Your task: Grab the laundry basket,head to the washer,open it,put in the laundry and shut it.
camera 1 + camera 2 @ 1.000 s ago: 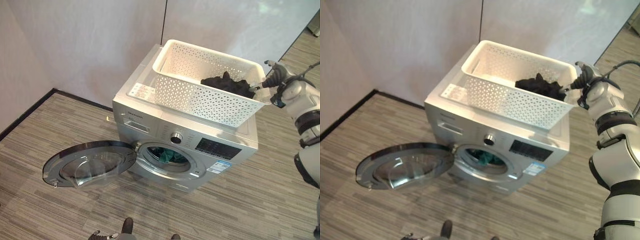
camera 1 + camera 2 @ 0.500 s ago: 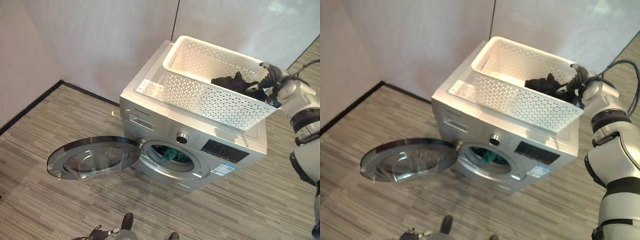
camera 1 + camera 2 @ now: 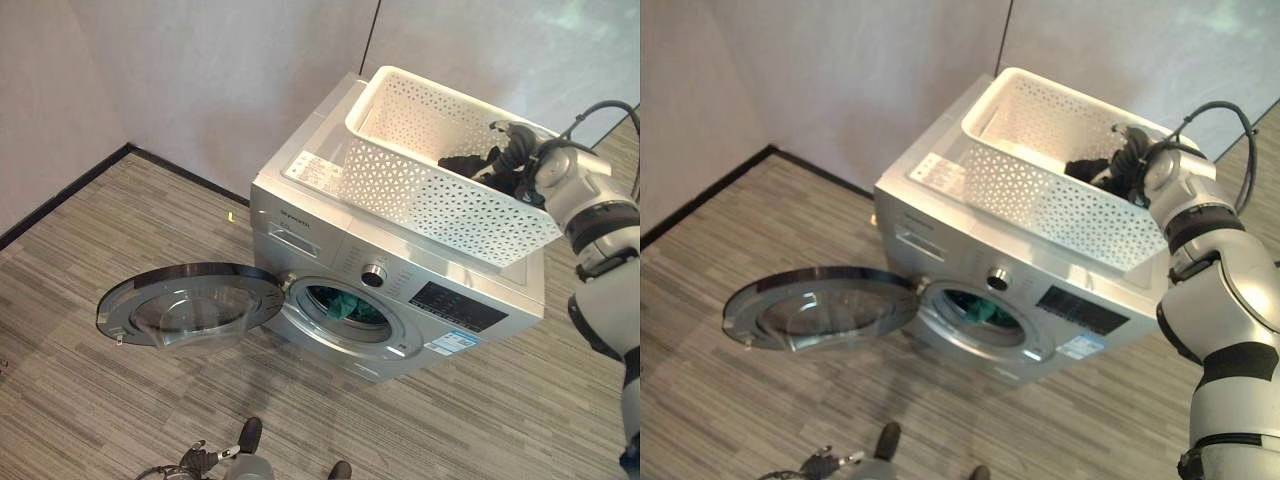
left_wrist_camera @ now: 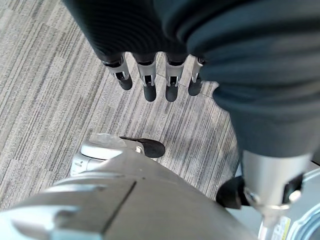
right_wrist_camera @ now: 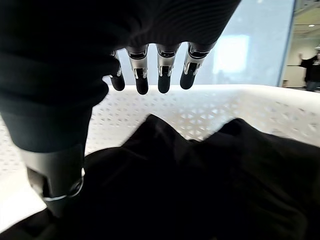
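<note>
Fingers of the right hand hang straight and apart just above the dark laundry in the white basket, gripping nothing yet. That basket sits on the washer, whose door lies swung wide toward 9 o'clock, so loading is the step in hand; next the fingers must close on the cloth. One basket, one dark heap, one teal garment in the drum. Left hand hangs relaxed over the floor.
</note>
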Controlling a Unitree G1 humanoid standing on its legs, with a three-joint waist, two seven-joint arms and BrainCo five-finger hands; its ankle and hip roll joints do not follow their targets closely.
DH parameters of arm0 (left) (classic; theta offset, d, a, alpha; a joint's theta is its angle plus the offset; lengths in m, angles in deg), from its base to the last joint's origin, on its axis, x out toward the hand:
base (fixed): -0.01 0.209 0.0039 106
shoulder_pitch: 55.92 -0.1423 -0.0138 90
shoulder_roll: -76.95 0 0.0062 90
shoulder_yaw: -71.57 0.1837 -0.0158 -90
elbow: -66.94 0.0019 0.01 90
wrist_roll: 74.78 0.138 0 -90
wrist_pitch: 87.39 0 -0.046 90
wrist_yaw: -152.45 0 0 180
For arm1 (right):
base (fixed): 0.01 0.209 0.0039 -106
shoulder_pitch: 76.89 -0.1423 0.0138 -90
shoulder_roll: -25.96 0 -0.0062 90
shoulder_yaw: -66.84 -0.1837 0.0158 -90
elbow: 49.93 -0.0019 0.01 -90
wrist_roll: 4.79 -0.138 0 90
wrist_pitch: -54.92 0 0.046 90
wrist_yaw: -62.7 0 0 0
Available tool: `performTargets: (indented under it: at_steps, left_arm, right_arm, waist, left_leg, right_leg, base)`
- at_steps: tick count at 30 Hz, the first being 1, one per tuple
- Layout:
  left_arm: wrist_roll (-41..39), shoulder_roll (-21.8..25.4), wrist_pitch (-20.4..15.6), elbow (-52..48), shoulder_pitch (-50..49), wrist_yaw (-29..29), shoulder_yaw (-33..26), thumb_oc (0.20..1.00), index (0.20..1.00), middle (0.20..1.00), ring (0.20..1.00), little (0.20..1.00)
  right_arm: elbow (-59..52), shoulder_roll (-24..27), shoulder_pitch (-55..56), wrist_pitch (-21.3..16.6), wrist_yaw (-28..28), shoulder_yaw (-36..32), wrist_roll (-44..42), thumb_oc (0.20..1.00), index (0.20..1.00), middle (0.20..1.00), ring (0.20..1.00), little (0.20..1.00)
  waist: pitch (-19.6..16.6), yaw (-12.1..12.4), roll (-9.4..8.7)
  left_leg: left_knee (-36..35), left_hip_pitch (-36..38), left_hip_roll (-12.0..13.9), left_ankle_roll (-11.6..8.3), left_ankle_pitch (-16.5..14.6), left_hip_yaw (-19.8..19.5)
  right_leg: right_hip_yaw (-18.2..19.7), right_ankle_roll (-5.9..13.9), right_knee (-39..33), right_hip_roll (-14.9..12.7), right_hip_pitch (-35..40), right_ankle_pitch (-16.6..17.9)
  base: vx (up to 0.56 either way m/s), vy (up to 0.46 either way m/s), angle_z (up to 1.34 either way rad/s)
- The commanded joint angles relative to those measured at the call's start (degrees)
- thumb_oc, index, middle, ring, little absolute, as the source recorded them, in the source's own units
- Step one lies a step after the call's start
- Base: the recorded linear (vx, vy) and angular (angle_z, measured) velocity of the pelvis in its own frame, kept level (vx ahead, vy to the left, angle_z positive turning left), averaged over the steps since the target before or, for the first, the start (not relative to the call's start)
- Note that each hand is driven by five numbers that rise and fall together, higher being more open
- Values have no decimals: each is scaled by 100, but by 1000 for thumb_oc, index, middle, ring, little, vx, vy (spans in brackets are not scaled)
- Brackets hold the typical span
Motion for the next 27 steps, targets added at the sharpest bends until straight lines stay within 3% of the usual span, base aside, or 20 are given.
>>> performTargets:
  at_steps: [1, 13, 22, 23, 24, 27]
  left_arm:
    - [-97, 154, -160, 21, 270, 24, 225, 1000, 1000, 1000, 1000, 1000]
    - [-485, 274, -294, -401, 224, -8, 142, 1000, 1000, 1000, 1000, 1000]
    - [-678, 281, -316, -485, 416, -42, 329, 1000, 1000, 1000, 1000, 1000]
    - [-682, 265, -311, -473, 438, -48, 336, 1000, 1000, 1000, 1000, 1000]
    - [-682, 265, -311, -472, 438, -48, 336, 1000, 1000, 1000, 1000, 1000]
    - [-682, 213, -293, -443, 480, -63, 381, 1000, 1000, 1000, 1000, 1000]
  right_arm:
    - [228, 560, -580, 19, -33, 325, 172, 1000, 1000, 1000, 1000, 1000]
    - [637, 937, -515, 84, -19, 371, 469, 1000, 1000, 1000, 1000, 1000]
    - [673, 728, -506, 228, 166, 208, -81, 1000, 1000, 1000, 1000, 1000]
    - [663, 704, -501, 245, 165, 180, -138, 363, 363, 363, 363, 363]
    - [663, 704, -501, 245, 165, 180, -138, 200, 200, 200, 200, 200]
    - [740, 627, -482, 252, 74, 9, -284, 200, 200, 200, 200, 200]
  waist:
    - [407, 215, -73]
    - [710, 602, 164]
    - [802, 620, 219]
    - [801, 606, 215]
    - [802, 606, 215]
    - [792, 584, 201]
  left_leg:
    - [33, 217, -126, 115, -489, -13]
    - [33, -376, -273, 97, -284, -208]
    - [33, -699, -326, 96, -255, -192]
    - [33, -691, -336, 104, -263, -192]
    - [33, -691, -336, 104, -263, -191]
    - [33, -633, -342, 127, -293, -167]
  right_leg:
    - [-64, 248, 101, -33, 485, -344]
    - [-224, 294, 51, -131, 101, -309]
    - [-130, 330, 51, -174, -187, -279]
    - [-115, 335, 51, -175, -177, -276]
    - [-114, 335, 51, -175, -176, -276]
    - [-99, 339, 51, -181, -126, -264]
  base:
    - [0, 0, 0]
    - [-1, -6, 7]
    - [-1, 2, 1]
    - [0, 0, 0]
    - [0, 0, 0]
    - [0, 0, 0]
